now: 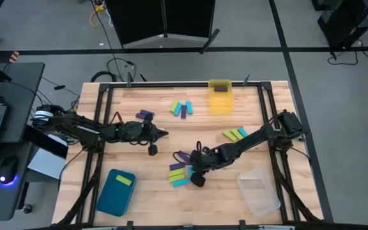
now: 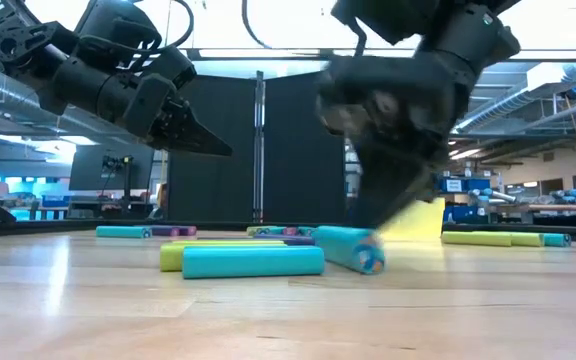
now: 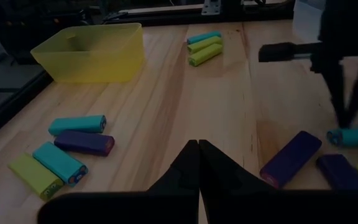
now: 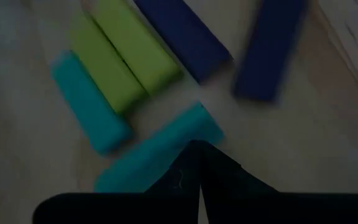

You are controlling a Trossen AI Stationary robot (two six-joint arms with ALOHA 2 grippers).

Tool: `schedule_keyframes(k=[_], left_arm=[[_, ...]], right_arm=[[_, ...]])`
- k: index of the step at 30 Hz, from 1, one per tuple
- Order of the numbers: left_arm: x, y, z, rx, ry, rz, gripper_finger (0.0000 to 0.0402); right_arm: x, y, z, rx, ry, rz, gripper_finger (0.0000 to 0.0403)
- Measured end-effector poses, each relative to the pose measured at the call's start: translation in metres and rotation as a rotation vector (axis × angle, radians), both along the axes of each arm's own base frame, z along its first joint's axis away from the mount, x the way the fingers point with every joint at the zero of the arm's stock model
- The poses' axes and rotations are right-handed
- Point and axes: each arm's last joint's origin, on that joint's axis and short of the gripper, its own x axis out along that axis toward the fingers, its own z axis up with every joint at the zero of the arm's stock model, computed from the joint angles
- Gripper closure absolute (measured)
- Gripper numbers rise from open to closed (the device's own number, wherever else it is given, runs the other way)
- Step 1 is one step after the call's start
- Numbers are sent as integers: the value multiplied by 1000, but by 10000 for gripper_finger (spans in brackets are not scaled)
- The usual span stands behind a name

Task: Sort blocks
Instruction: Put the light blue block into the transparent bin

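Two cyan blocks [image 4: 135,155], two lime [image 4: 123,62], two purple [image 4: 229,46]

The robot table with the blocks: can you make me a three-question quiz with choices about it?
1. Where is the yellow bin?
A. far edge of the table
B. near edge, by the teal bin
C. in a gripper

2. What colour is the block in the yellow bin?
A. cyan
B. purple
C. green

3. How are the left gripper fingers?
A. wide open
B. holding a block
C. shut, empty

Answers: 1 A, the high view shows it at the far edge. 2 B, a purple bar lies inside. 3 C, the left wrist view shows the tips together.
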Motion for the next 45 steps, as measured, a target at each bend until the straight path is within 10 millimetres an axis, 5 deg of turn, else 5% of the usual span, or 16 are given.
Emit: schedule_keyframes(k=[8, 15, 26, 30, 45], left_arm=[[0, 0, 1, 5, -6, 11, 396], [0, 0, 1, 6, -6, 13, 396], [0, 0, 0, 0, -5, 15, 396], [0, 0, 1, -1, -7, 15, 396], [0, 1, 1, 6, -8, 31, 396]], right_arm=[[-20, -16, 14, -71, 155, -13, 383], [-20, -17, 37, 9, 59, -109, 360], [-19, 12, 24, 12, 14, -182, 191], [-17, 15, 15, -21, 13, -189, 158], [-17, 10, -6, -124, 93, -174, 199]])
